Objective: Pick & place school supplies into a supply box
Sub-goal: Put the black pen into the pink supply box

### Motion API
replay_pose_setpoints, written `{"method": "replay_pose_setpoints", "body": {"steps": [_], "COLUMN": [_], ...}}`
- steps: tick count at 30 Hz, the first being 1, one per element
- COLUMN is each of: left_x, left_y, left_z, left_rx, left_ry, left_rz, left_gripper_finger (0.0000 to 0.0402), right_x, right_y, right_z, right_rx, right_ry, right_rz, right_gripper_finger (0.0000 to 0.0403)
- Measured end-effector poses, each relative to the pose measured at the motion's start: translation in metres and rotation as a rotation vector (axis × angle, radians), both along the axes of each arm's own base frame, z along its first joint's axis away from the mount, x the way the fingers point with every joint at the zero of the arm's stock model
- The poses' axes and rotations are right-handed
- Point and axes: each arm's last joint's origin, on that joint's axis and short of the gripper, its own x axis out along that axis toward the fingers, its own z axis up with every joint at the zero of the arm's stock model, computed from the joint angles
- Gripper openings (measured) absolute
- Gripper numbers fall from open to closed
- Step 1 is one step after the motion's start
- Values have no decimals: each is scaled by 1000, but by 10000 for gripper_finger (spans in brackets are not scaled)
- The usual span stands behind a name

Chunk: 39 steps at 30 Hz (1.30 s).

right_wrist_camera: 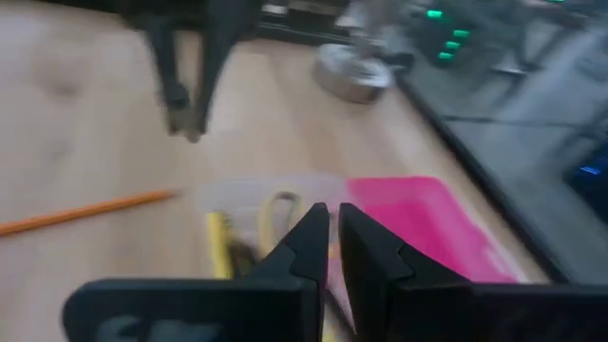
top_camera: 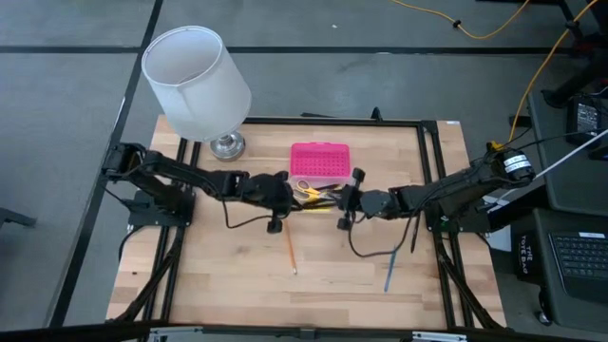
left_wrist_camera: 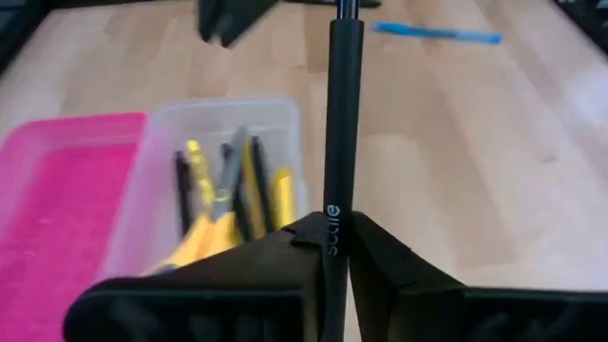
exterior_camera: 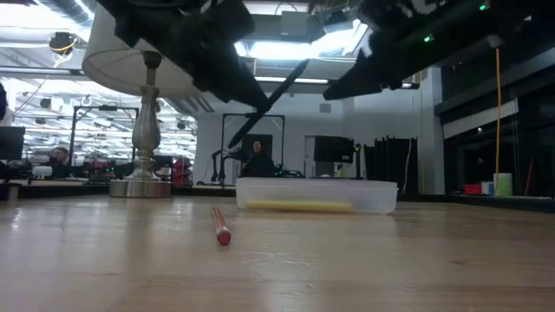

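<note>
The supply box [top_camera: 318, 190] is clear with an open pink lid [top_camera: 320, 159] and sits mid-table; pens, pencils and yellow-handled scissors [left_wrist_camera: 223, 190] lie inside it. My left gripper [left_wrist_camera: 334, 237] hovers at the box's left side [top_camera: 280, 193], shut on a black pen [left_wrist_camera: 342, 114]. My right gripper [right_wrist_camera: 332, 223] hangs above the box's right side [top_camera: 350, 201], shut and holding nothing. An orange pencil [top_camera: 290, 252] and a blue pen [top_camera: 389, 271] lie flat on the table nearer the front edge. My left gripper pinches the black pen between its two fingers near its middle. The pen lies crosswise to the fingers and sticks out on both sides of them. It is lifted clear above the box, slanting up toward the table's right [exterior_camera: 277, 91].
A white-shaded lamp [top_camera: 195, 81] stands on its metal base [top_camera: 226, 145] at the far left, close behind the left arm. Black cables trail under both arms. Bare wood lies around the loose pencil and pen at the table's near side.
</note>
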Motion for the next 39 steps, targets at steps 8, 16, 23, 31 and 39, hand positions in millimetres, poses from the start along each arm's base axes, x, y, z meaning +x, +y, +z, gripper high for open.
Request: {"method": "replay_pose_setpoints", "body": {"steps": [8,16,23,31,39], "left_x": [0,5,36,74,92], "left_y": [27,36,44,52,53], "left_z": [0,-4,-8,-18,-24], "left_rx": [44,25,39,24,1], "left_ry": [2,23,96,278,325], "left_rz": [7,36,39,40,54], "left_gripper_finger": [17,17,17,17,17], "right_x": [0,-23,-33,-36,-39], "right_y": [-22,-22,-19,-18,-18], "right_z": [-2,22,30,28,21], "right_rx": [62,146,153,170,128], "right_ry": [46,36,42,70,92], "right_rz": [26,40,65,57,74], "right_gripper_finger": [35,35,35,35,35]}}
